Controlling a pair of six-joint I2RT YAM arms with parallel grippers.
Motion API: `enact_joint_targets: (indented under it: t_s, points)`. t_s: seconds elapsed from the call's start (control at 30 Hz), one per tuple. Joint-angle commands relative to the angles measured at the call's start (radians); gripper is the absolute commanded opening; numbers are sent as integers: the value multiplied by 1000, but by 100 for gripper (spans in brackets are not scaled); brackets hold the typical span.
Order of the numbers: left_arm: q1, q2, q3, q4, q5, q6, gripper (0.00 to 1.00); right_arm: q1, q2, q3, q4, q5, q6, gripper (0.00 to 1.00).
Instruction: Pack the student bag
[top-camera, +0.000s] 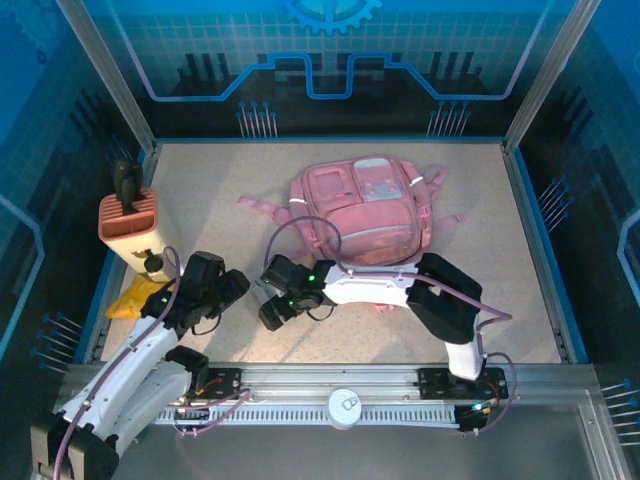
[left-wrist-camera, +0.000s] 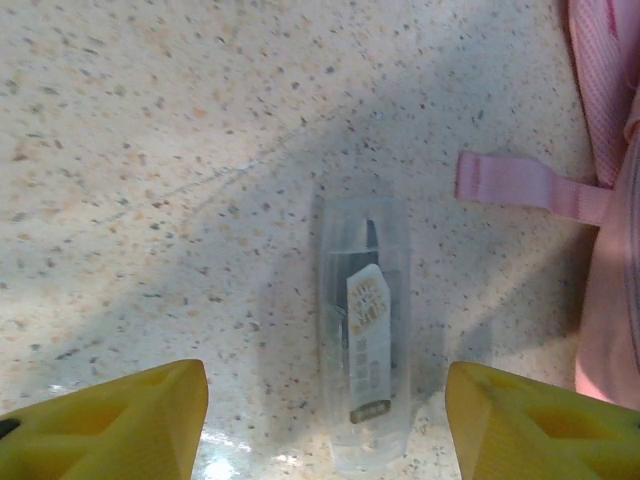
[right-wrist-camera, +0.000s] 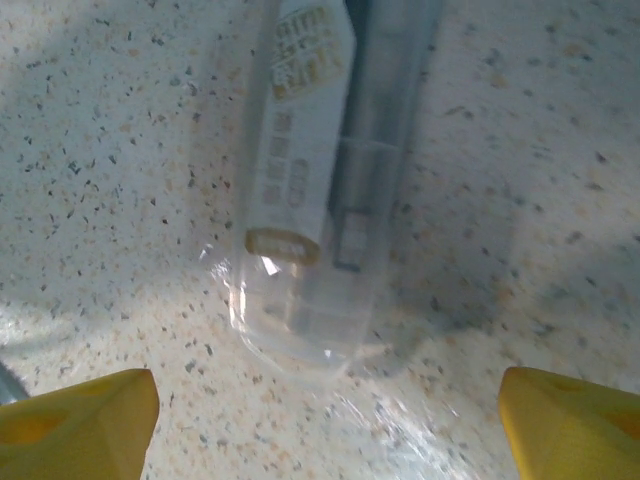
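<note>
We see the large soft pink fabric backpack (top-camera: 362, 212) lying flat on the speckled beige tabletop (top-camera: 205, 185), in the middle towards the far edge. Its front faces up, its pockets and pale strips show, and its pink straps trail out to either side. In the top view both arms reach in over the bare tabletop just in front of the bag, their wrists close together.

Below them lies a clear, rounded plastic case (left-wrist-camera: 365, 370) with a white printed label and a dark, slim item inside; we cannot tell what that item is. The case rests flat on the tabletop, apart from the bag.

In the left wrist view, the left tool (left-wrist-camera: 325, 400) hangs over the near end of the case with its yellow fingers (left-wrist-camera: 120, 420) partly open. The case sits in the gap between them, touching neither, so this tool is released and grasps nothing. A flat pink strap (left-wrist-camera: 520, 185) of the bag lies beyond the case, to its right, and the pink fabric of the bag runs down the right edge of that view.

The right tool (right-wrist-camera: 325, 385) hovers over the rounded end of the same case. Its yellow fingers (right-wrist-camera: 575, 420) stand well apart and clear of the plastic, so it too is released and holds nothing.

At the left edge of the tabletop an orange ribbed box (top-camera: 127, 222) stands with a black object (top-camera: 126, 183) sticking out of its top. Nearer the arms, a flat yellow item (top-camera: 132, 300) lies by the same edge.
</note>
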Motion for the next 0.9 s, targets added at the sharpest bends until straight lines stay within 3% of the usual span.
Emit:
enact_joint_targets:
  t_s: [0.0, 0.5, 0.87]
  points:
    - [11, -9, 52, -116, -121, 10, 65, 36, 53, 72, -83, 97, -60, 86]
    - [14, -71, 48, -146, -194, 23, 71, 66, 188, 193, -113, 155, -120, 71]
    - [14, -51, 26, -98, -157, 17, 72, 66, 186, 182, -94, 130, -127, 53]
